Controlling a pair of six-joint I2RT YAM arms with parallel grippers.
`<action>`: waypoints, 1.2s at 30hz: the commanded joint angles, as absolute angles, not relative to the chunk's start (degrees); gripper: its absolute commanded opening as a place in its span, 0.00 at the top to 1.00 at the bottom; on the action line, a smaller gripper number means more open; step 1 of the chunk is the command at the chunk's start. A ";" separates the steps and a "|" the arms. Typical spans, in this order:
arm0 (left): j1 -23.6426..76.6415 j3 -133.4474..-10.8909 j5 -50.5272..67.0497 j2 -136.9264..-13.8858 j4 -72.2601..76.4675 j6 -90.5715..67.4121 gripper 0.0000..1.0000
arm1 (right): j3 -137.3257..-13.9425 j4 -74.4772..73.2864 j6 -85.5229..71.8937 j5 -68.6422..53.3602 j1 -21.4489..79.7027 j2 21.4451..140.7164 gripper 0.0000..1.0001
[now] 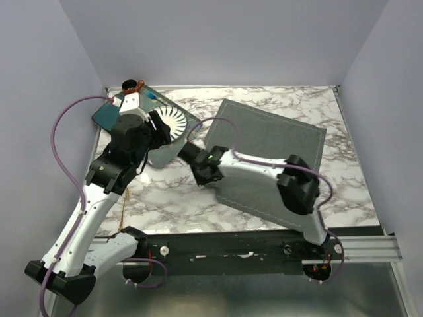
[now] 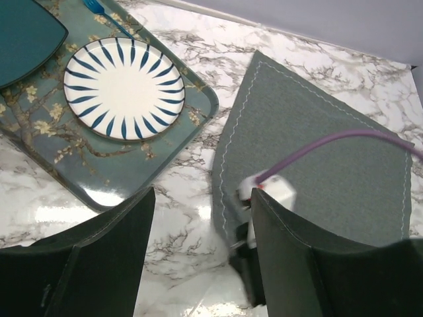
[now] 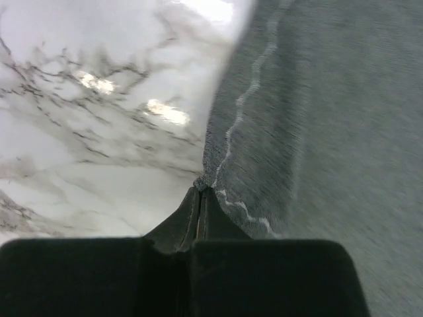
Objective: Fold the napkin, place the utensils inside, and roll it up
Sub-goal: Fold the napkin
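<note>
The dark grey napkin (image 1: 277, 158) (image 2: 317, 152) (image 3: 317, 119) lies spread flat on the marble table. Its near-left corner is pinched in my right gripper (image 1: 200, 177) (image 3: 201, 191), whose jaws are pressed together on the stitched edge. In the left wrist view that right gripper (image 2: 254, 221) shows low at the napkin's corner. My left gripper (image 1: 157, 129) (image 2: 201, 198) hangs open above the tray, by the white plate, holding nothing. Thin brown utensils (image 1: 122, 214) lie on the table beside my left arm.
A floral tray (image 2: 132, 165) at the back left carries a white plate with blue ribs (image 1: 173, 122) (image 2: 123, 89) and a teal square plate (image 2: 26, 33). A small blue piece (image 2: 99, 8) rests at the tray's far edge. A dark cup (image 1: 131, 84) stands in the back-left corner. Purple cables loop over both arms.
</note>
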State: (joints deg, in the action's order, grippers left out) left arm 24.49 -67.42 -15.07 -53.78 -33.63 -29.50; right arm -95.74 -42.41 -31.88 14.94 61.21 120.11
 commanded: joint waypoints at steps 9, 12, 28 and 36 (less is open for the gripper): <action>24.26 -63.46 -3.00 -62.66 -25.58 -29.09 0.30 | -67.06 -28.74 -16.09 -4.04 25.77 95.19 0.99; 24.34 -62.41 3.94 -66.17 -21.90 -30.32 0.30 | -67.06 -28.65 -12.40 -5.80 19.70 96.32 0.99; 26.01 -60.82 13.01 -74.62 -16.00 -31.55 0.23 | -70.92 -29.79 -8.00 -1.15 -1.22 100.19 0.99; 26.80 -62.66 12.92 -77.43 -17.31 -30.41 0.23 | -75.23 -30.59 -7.29 -0.35 -7.99 103.01 0.99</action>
